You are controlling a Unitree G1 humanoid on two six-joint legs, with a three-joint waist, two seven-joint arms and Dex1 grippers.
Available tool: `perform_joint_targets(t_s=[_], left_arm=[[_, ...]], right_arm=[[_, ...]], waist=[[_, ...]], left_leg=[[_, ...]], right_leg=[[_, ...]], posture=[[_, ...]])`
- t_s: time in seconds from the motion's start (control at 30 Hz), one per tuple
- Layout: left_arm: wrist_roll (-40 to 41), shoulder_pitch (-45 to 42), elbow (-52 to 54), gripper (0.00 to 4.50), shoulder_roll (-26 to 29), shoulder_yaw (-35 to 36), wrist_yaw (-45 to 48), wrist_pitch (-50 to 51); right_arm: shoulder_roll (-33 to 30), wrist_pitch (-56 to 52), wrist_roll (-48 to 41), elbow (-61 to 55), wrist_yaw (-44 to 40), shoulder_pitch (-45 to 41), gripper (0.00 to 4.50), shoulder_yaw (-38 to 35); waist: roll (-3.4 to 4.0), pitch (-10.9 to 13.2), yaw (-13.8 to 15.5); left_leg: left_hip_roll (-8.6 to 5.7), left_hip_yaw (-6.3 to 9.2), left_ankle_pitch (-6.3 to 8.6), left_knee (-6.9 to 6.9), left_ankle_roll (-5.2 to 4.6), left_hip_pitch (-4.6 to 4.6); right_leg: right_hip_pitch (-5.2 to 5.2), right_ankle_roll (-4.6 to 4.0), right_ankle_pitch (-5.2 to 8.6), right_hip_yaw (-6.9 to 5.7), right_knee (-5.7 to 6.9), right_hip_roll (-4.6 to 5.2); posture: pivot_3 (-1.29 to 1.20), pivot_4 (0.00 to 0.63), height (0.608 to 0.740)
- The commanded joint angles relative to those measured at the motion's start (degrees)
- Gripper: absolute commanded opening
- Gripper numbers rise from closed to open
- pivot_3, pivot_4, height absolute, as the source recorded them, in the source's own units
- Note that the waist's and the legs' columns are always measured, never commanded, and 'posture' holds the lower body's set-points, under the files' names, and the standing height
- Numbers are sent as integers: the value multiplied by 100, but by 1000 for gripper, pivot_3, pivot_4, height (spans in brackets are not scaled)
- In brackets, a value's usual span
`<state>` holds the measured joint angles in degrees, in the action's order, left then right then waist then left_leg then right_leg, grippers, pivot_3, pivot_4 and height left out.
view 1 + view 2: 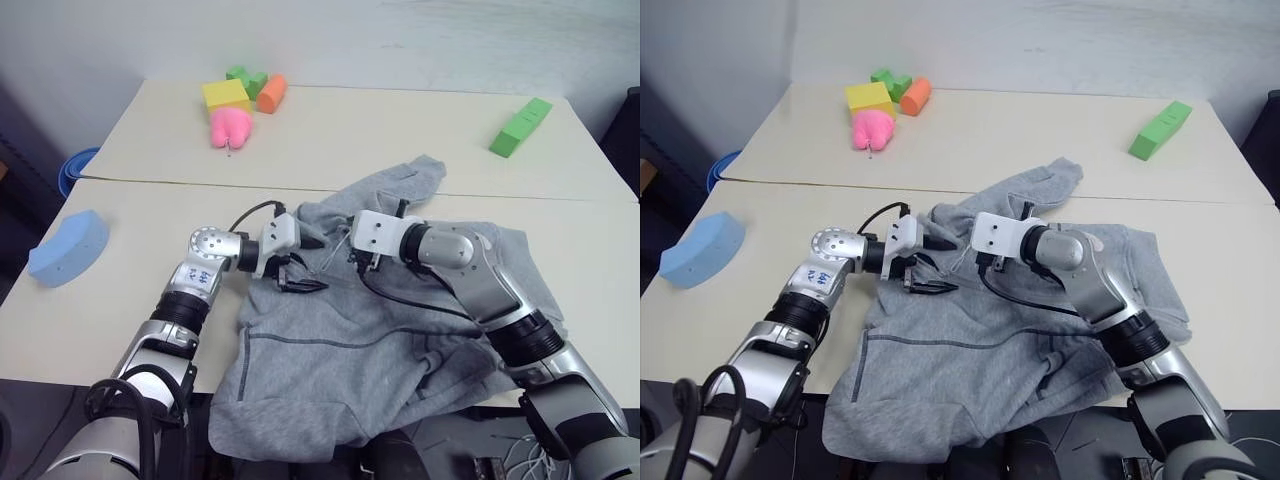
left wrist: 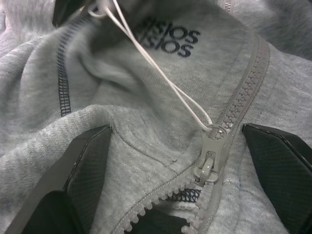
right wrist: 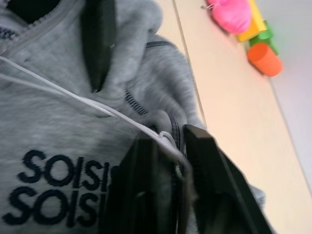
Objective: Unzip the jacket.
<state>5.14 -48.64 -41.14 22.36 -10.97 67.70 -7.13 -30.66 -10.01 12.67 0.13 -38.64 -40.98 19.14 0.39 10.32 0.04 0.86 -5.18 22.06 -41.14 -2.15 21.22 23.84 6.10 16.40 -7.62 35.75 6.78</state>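
Note:
The light grey jacket (image 1: 340,350) lies crumpled on the near table, its hem hanging over the front edge. My left gripper (image 1: 305,262) is open at the collar. In the left wrist view its fingers (image 2: 83,165) stand on either side of the grey zipper slider (image 2: 210,158), just under the dark neck logo (image 2: 168,41). A thin white cord (image 2: 161,73) runs from the slider to my right gripper (image 3: 170,136). That gripper is shut on the cord, close against the collar fabric and facing the left gripper (image 1: 347,252).
A blue foam piece (image 1: 68,247) lies at the near table's left edge. On the far table sit yellow (image 1: 226,95), pink (image 1: 230,126), orange (image 1: 271,92) and green (image 1: 246,78) foam shapes, with a green block (image 1: 520,126) at the back right. A seam (image 1: 200,182) divides the two tables.

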Motion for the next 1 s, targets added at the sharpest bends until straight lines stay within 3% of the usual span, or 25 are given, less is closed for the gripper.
perform_joint_targets(t_s=[0.03, 0.17, 0.33, 0.57, 1.0], left_arm=[[-122, 188, 10, 4500, -35, -59, -47, 83], [-155, 246, -17, 4500, -56, -69, -73, 82], [-171, 264, 10, 4500, -110, -102, -88, 130], [-216, 377, 114, 4500, -171, -178, -107, 222], [-490, 649, 183, 4500, -116, -425, -286, 267]], right_arm=[[262, -616, -732, -983, 43, 312, 21, -741], [336, -1083, -1649, -1800, -292, 902, 21, -1183], [-188, -581, -1009, -1734, 135, 1233, 21, -1452], [-1403, 1089, 194, -1579, 877, 1783, 21, -1876], [-2252, 1931, -190, -1634, 614, 3858, 21, -4231]], waist=[[-2, -1, -4], [-2, -2, -3], [-3, -2, 20], [-4, -2, 118], [-4, -7, 146]], left_leg=[[1, 3, 0, 1, 0, -1], [0, 7, 0, 0, 0, -7], [-3, 4, 0, -2, -1, -11], [-5, 0, 0, -1, -1, -9], [-3, -9, -2, 6, -4, -32]], right_leg=[[0, 0, 0, -1, 0, 0], [-7, 0, 0, -2, 0, -2], [-13, 0, 0, -1, -1, 0], [-12, 1, 0, 1, -7, 2], [-31, 5, -3, 10, -14, -1]], posture=[[0, 150, 740], [0, 150, 740], [0, 150, 740], [0, 150, 740], [0, 150, 740]])
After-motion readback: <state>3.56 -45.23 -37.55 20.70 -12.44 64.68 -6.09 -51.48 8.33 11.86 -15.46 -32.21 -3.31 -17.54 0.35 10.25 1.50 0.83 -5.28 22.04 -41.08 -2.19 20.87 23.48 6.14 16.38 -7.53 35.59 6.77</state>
